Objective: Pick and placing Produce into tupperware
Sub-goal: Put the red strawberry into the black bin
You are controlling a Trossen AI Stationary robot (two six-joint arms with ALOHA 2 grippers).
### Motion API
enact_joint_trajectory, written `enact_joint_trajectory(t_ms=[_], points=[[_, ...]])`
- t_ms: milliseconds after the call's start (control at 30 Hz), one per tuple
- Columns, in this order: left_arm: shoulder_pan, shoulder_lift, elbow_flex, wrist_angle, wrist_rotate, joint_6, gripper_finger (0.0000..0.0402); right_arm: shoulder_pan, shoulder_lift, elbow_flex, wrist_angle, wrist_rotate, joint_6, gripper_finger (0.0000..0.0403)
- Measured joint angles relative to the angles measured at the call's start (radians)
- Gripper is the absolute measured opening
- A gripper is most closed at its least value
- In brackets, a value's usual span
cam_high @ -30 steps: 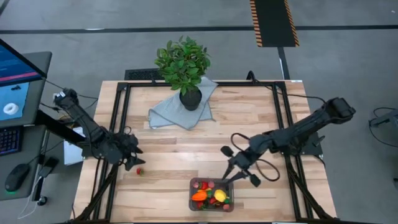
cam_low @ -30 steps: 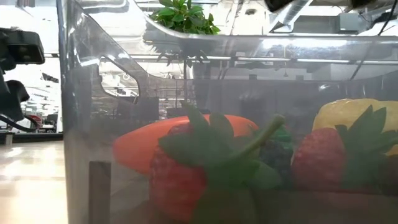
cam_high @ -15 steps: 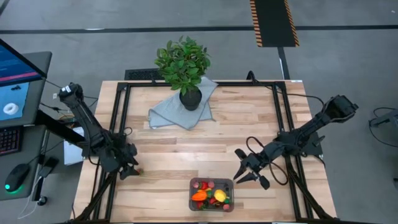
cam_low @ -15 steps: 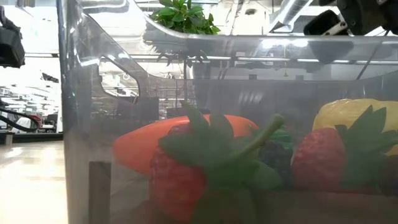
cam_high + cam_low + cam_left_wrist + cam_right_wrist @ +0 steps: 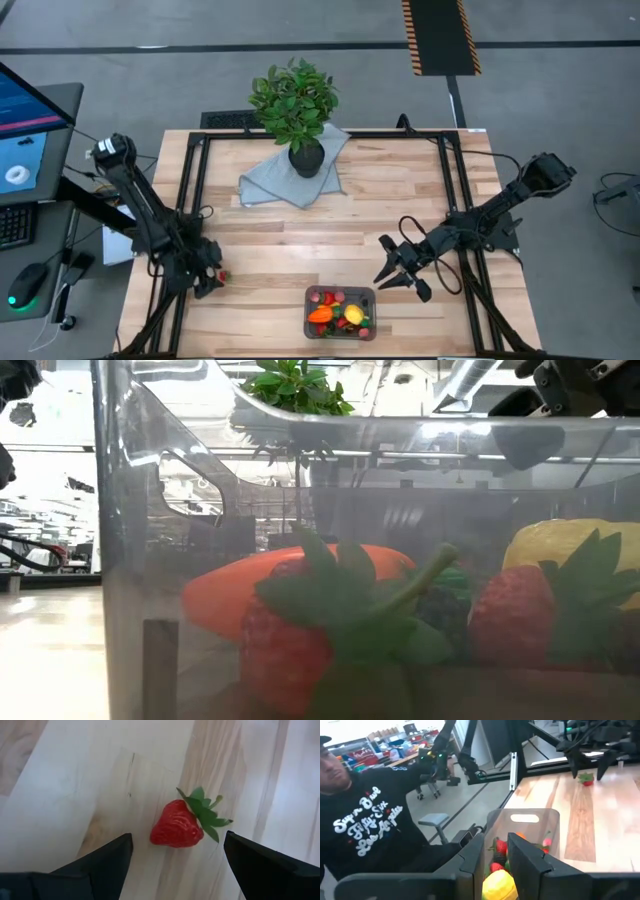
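Observation:
A red strawberry point(image 5: 177, 824) with a green cap lies on its side on the wooden table, also in the high view point(image 5: 223, 275). My left gripper point(image 5: 177, 840) point(image 5: 207, 279) is open, and its fingers stand on either side of the berry without touching it. The clear tupperware point(image 5: 340, 296) stands near the table's near edge. It holds an orange carrot point(image 5: 230, 590), strawberries point(image 5: 515, 615), a yellow pepper point(image 5: 560, 540) and berries. My right gripper point(image 5: 390, 272) point(image 5: 496, 862) hovers just right of the tub, open by a narrow gap.
A leafy green plant in a black pot point(image 5: 295, 105) stands on a blue-grey cloth point(image 5: 275, 180) at the table's far side. Bare wood point(image 5: 300, 240) lies between the two arms. A person in a dark shirt point(image 5: 370, 825) sits beyond the table's near edge.
My left gripper has moved toward the near edge and come down around the strawberry, which has stayed in place. My right gripper has drawn back from above the tupperware toward the table's right.

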Motion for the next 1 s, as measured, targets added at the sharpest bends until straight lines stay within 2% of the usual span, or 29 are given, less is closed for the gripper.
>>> enact_joint_trajectory(t_ms=[167, 467, 800, 1000], points=[[-0.013, 0.058, 0.002, 0.055, -0.052, -0.011, 0.0309, 0.0, 0.0, 0.0, -0.001, 0.002, 0.013, 0.0108], [-0.011, 0.062, -0.003, 0.062, -0.101, -0.016, 0.0309, 0.0, 0.0, 0.0, -0.001, 0.002, 0.013, 0.0108], [-0.01, 0.062, -0.003, 0.039, -0.109, -0.037, 0.0307, 0.0, 0.001, 0.0, -0.002, 0.024, 0.008, 0.0108], [-0.01, 0.062, -0.003, 0.023, -0.111, -0.046, 0.0266, 0.0, 0.001, 0.0, -0.002, 0.025, 0.005, 0.0108]])
